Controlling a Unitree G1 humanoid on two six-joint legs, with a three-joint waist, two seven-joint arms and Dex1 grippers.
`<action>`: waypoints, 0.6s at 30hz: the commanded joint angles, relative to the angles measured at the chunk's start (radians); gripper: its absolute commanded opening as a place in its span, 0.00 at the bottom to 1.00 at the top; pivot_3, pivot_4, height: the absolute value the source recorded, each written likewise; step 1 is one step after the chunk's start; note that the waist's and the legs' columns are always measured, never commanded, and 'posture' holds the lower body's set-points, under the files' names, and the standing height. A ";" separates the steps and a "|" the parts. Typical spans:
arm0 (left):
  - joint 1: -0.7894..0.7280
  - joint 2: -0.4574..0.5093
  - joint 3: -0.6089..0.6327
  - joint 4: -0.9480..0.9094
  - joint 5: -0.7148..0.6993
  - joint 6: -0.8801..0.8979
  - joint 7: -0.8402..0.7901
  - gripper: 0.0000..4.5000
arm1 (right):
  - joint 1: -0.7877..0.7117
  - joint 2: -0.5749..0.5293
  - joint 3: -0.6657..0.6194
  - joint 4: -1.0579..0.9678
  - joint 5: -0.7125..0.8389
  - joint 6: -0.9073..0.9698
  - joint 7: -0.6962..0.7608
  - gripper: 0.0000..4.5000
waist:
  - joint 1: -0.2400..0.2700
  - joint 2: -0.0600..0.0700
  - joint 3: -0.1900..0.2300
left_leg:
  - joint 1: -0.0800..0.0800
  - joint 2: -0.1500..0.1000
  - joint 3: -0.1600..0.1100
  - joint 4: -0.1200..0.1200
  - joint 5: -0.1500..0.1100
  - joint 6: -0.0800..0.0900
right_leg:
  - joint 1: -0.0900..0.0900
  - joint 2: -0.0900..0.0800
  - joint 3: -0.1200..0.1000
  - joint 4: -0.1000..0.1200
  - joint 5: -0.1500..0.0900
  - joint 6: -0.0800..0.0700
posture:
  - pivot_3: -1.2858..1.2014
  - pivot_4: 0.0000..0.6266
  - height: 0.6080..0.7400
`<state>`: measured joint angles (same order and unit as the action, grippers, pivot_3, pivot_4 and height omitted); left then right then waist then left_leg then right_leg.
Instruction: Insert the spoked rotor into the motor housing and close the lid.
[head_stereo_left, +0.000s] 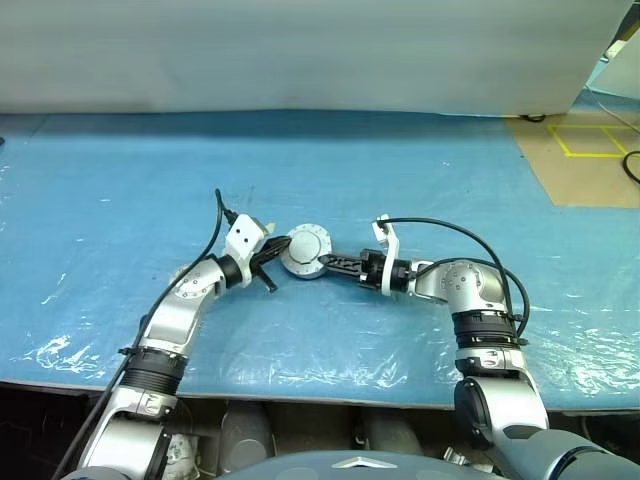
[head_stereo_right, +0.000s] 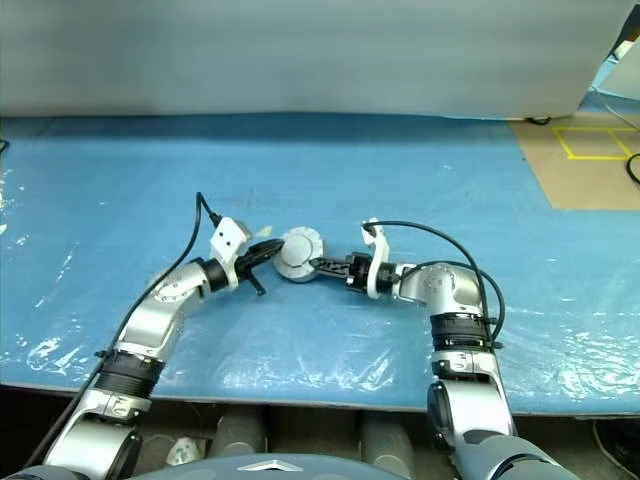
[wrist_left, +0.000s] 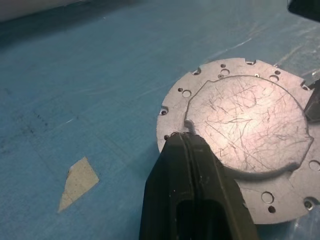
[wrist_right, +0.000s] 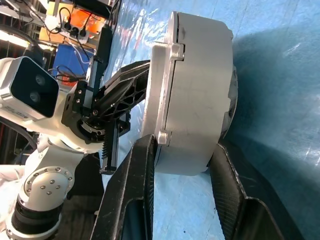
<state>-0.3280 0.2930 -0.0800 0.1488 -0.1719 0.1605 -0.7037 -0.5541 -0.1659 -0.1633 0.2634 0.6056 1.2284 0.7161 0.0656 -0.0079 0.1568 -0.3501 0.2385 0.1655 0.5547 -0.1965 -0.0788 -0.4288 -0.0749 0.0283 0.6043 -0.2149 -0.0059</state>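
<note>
- Blue plastic sheeting (head_stereo_left: 420, 150) covers the whole table, a bit wrinkly and shiny near the front edge, with a plain pale wall behind it and a tan floor patch with yellow tape lines (head_stereo_left: 590, 140) off to the far right.
- Both arms are bent inward at the elbows so the two grippers meet in the middle of the table, pretty much nose to nose.
- Left gripper (head_stereo_left: 272, 256) comes in from the left, roughly level, fingers squeezed fully together. In its wrist view the black fingertips (wrist_left: 187, 150) press right against the edge of the flat, scratched grey face.
- Motor housing (head_stereo_left: 305, 250) sits between the two grippers, lid (wrist_left: 245, 125) shut on it, held off the sheet and tipped so its round, hole-dotted face looks up toward the head camera.
- Right gripper (wrist_right: 182, 150) reaches in from the right, angled slightly down, wrist rolled. Its two fingers straddle the thick side of the puck, one on each flat face, jaws partly closed around it and looking snug against the metal.
- Small tan scrap of tape (wrist_left: 77, 182) lies on the sheet just beside the left gripper.
</note>
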 joint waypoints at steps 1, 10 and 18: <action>0.010 -0.062 0.066 -0.024 -0.098 0.054 0.049 0.00 | 0.005 0.029 0.023 -0.031 0.033 -0.020 0.008 0.27 | -0.001 0.000 0.000 | 0.000 0.000 0.000 0.000 0.000 0.000 | 0.000 0.000 0.000 0.000 0.000 0.000 | 0.52 0.24 1.00; -0.024 -0.133 0.311 -0.057 -0.313 0.113 0.192 0.00 | -0.022 0.055 -0.029 -0.026 0.071 -0.082 0.017 0.27 | -0.015 -0.001 0.001 | -0.013 0.001 -0.001 0.002 0.000 0.000 | -0.011 0.002 -0.001 0.001 0.003 0.003 | 0.52 0.24 1.00; 0.042 -0.145 0.364 -0.146 -0.455 0.208 0.204 0.00 | -0.027 0.091 -0.092 -0.038 0.129 -0.098 0.008 0.27 | -0.012 -0.002 0.001 | -0.017 0.001 -0.002 0.001 0.000 0.000 | -0.012 0.001 -0.002 0.001 0.003 0.004 | 0.52 0.24 1.00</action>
<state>-0.2968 0.1504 0.2677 0.0653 -0.5749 0.3459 -0.4993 -0.5452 -0.0895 -0.2131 0.2635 0.6559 1.1500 0.7116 0.0539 -0.0098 0.1582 -0.3674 0.2396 0.1635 0.5562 -0.1962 -0.0789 -0.4409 -0.0735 0.0263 0.6050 -0.2122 -0.0022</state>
